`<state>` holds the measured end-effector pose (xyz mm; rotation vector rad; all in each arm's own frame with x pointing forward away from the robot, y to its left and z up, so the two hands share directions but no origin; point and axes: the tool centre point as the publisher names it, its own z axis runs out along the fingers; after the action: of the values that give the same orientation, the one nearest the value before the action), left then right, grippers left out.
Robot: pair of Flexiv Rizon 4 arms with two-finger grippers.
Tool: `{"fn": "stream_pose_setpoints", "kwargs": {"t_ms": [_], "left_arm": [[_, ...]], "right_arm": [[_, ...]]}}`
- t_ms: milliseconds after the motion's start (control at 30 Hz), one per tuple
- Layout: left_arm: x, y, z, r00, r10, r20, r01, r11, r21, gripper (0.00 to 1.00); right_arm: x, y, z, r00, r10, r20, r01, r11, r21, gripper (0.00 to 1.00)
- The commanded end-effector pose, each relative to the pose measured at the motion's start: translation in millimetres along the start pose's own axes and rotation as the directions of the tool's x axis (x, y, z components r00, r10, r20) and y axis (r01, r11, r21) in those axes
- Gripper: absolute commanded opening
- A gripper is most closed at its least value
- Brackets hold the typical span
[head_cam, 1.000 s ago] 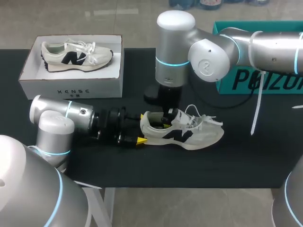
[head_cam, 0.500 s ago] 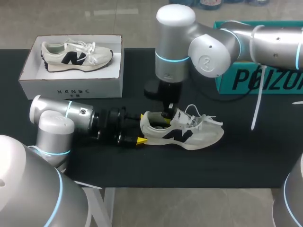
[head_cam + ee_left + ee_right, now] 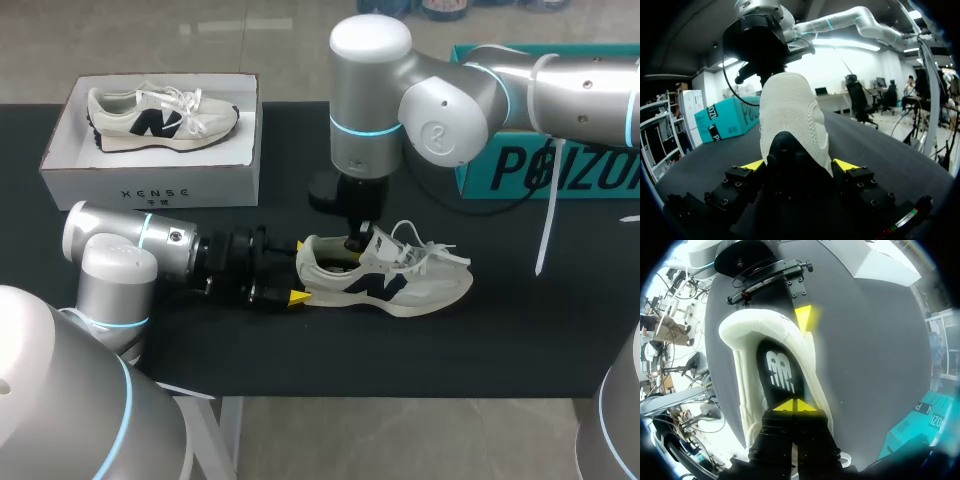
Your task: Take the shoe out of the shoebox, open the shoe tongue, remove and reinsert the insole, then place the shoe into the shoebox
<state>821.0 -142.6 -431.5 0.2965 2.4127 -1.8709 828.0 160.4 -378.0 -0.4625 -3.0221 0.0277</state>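
Our right gripper was still in the sneaker's mouth, tips pinched on nothing visible, leaving the insole inside and unremoved, while our left gripper clamped the heel near the table's front edge.

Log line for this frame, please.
left gripper: shut on shoe heel | right gripper: shut, tips at insole | shoebox: other shoe inside
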Motion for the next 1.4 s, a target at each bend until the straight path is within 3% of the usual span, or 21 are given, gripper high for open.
{"fn": "stream_pose_setpoints", "kwargs": {"t_ms": [33, 167, 567, 833, 1100, 1200, 1267, 1400], "left_arm": [[0.1, 2, 1, 1.000, 0.001, 0.002, -0.001, 1.000, -0.001, 0.00], [0.1, 2, 1, 1.000, 0.001, 0.002, -0.001, 1.000, -0.001, 0.00], [0.1, 2, 1, 1.000, 0.001, 0.002, -0.001, 1.000, -0.001, 0.00], [0.1, 2, 1, 1.000, 0.001, 0.002, -0.001, 1.000, -0.001, 0.00], [0.1, 2, 1, 1.000, 0.001, 0.002, -0.001, 1.000, -0.001, 0.00], [0.1, 2, 1, 1.000, 0.001, 0.002, -0.001, 1.000, -0.001, 0.00], [0.1, 2, 1, 1.000, 0.001, 0.002, -0.001, 1.000, -0.001, 0.00], [0.1, 2, 1, 1.000, 0.001, 0.002, -0.001, 1.000, -0.001, 0.00]], "right_arm": [[-0.7, -1.4, 1, 1.000, 0.002, 0.000, -0.002, 1.000, 0.000, 0.23], [-0.7, -2.2, 0, 1.000, 0.002, 0.000, -0.002, 1.000, -0.001, 0.33], [3.1, -1.6, 5, 1.000, 0.001, 0.014, -0.001, 1.000, -0.010, 0.35], [0.1, 2.0, 38, 1.000, -0.007, 0.004, 0.007, 1.000, -0.016, 0.38], [9.8, 6.5, 100, 0.996, -0.029, -0.086, 0.030, 1.000, 0.009, 0.38], [20.2, 7.1, 104, 0.992, -0.044, -0.116, 0.047, 0.999, 0.022, 0.31], [25.8, 5.1, 105, 0.989, -0.047, -0.137, 0.052, 0.998, 0.034, 0.00], [35.6, -1.7, 100, 0.989, -0.044, -0.141, 0.049, 0.998, 0.033, 0.00]]}}
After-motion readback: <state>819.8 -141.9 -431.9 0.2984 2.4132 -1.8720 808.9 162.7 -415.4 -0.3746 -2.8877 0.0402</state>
